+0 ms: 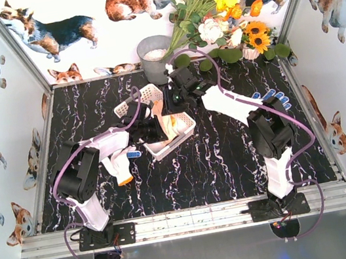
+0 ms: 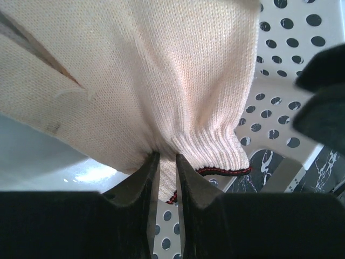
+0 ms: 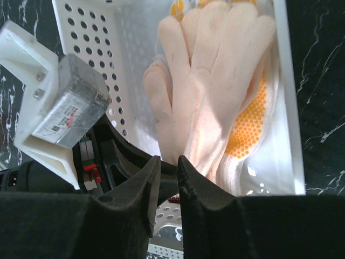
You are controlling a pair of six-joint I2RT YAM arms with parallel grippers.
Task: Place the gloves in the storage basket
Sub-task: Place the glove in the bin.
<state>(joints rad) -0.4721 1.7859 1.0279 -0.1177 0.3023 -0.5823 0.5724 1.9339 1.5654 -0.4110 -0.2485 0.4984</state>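
Observation:
The white storage basket point(image 1: 148, 94) stands mid-table with several gloves in it. My left gripper point(image 1: 159, 129) is over the basket, shut on the red-trimmed cuff of a white glove point(image 2: 151, 70), fingertips point(image 2: 149, 167) pinching the fabric. That glove point(image 3: 210, 70) lies spread in the basket point(image 3: 97, 32) over an orange-dotted glove point(image 3: 250, 124). My right gripper point(image 3: 168, 159) hovers just above the left one, its jaws nearly together with nothing between them; in the top view it point(image 1: 176, 104) is at the basket's far side. More gloves lie on the table: an orange-cuffed one point(image 1: 121, 166), a white one point(image 1: 225, 104) and a blue-dotted one point(image 1: 273, 98).
A grey round bucket point(image 1: 153, 56) stands behind the basket at the back wall. A flower bouquet point(image 1: 219, 9) fills the back right corner. The two grippers are close together over the basket. The perforated basket wall point(image 2: 280, 75) is right of the held glove.

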